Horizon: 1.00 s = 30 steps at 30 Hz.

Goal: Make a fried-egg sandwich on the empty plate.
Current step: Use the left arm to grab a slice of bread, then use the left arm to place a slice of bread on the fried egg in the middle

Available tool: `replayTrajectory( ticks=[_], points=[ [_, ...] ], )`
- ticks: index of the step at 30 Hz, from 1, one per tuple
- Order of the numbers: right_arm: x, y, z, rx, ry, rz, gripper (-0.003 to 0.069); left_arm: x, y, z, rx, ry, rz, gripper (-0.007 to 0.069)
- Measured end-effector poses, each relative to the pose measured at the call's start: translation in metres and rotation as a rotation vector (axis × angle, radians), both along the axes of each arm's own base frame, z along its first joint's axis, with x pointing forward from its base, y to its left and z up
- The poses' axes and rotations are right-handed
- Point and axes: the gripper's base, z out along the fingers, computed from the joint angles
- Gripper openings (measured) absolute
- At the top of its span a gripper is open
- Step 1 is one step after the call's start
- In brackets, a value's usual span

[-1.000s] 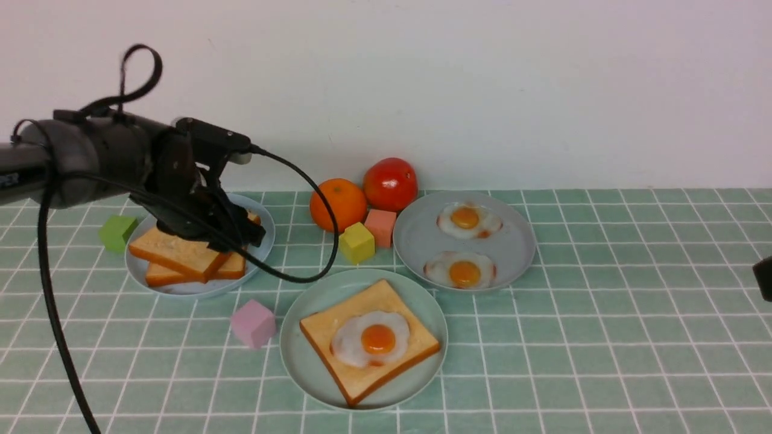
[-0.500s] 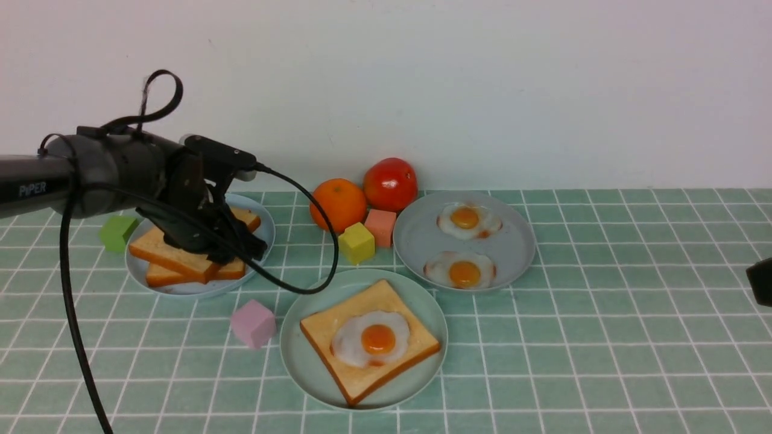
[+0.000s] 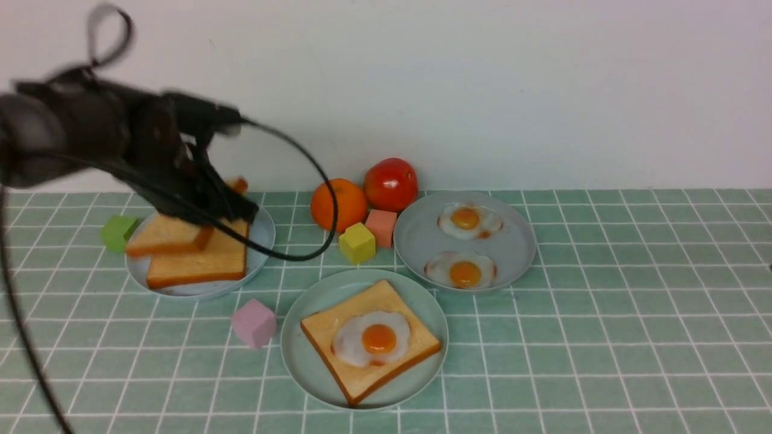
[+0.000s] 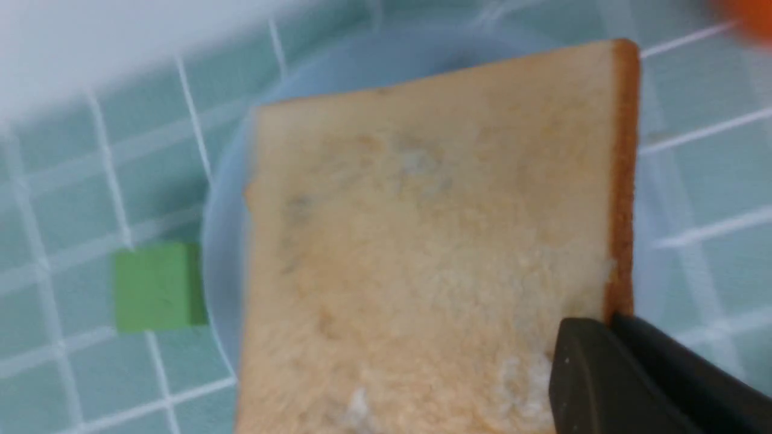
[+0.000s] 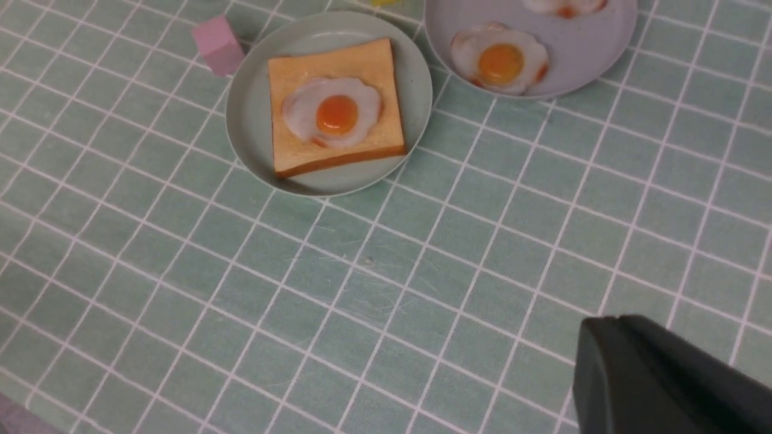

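The mint-green plate (image 3: 297, 355) sits nearest on the tiled worktop (image 3: 603, 337). It carries one toast slice (image 3: 329, 331) with a fried egg (image 3: 371, 339) on top, so the sandwich is open, without its upper slice. Just left of that plate lies a pink cube (image 3: 254, 323). The right hand (image 5: 603, 361) hangs over bare tiles to the right of the plate (only its dark tip shows), pressed together on nothing. Beyond the plate to the right, a blue-grey plate (image 3: 518, 247) holds two more fried eggs (image 3: 462, 269). Straight beyond it stand a yellow cube (image 3: 357, 242) and a salmon cube (image 3: 381, 226), then an orange (image 3: 338, 205) and a tomato (image 3: 391, 184) by the wall. Beyond the plate to the left, the left hand (image 3: 226, 208) pinches the second toast slice (image 3: 163, 236) by its crust edge, tilted, over a light-blue plate (image 3: 260, 238) where another slice (image 3: 199, 265) lies flat. A green cube (image 3: 118, 232) stands farther left.
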Motion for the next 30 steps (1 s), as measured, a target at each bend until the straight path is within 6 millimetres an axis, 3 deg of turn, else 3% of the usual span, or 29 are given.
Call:
replayTrajectory(
  ticks=[4, 8, 11, 19, 30],
  points=[
    [-0.011, -0.006, 0.005, 0.001, -0.042, -0.006, 0.0014, -0.046, -0.041, 0.022, 0.020, -0.050, -0.204, -0.0007],
    [-0.025, -0.011, 0.010, 0.015, -0.086, -0.006, 0.0014, -0.088, -0.081, 0.009, 0.027, -0.025, -0.371, -0.0007],
    [-0.034, -0.015, 0.013, 0.023, -0.110, -0.006, 0.0014, -0.106, -0.102, -0.005, 0.054, 0.002, -0.462, -0.0007],
    [-0.044, -0.019, 0.012, 0.010, -0.099, -0.003, 0.0015, -0.116, -0.137, -0.030, 0.097, -0.017, -0.602, -0.0007],
    [-0.045, -0.019, 0.010, -0.003, -0.072, 0.002, 0.0022, -0.119, -0.148, -0.044, 0.128, 0.013, -0.648, -0.0007]
  ],
)
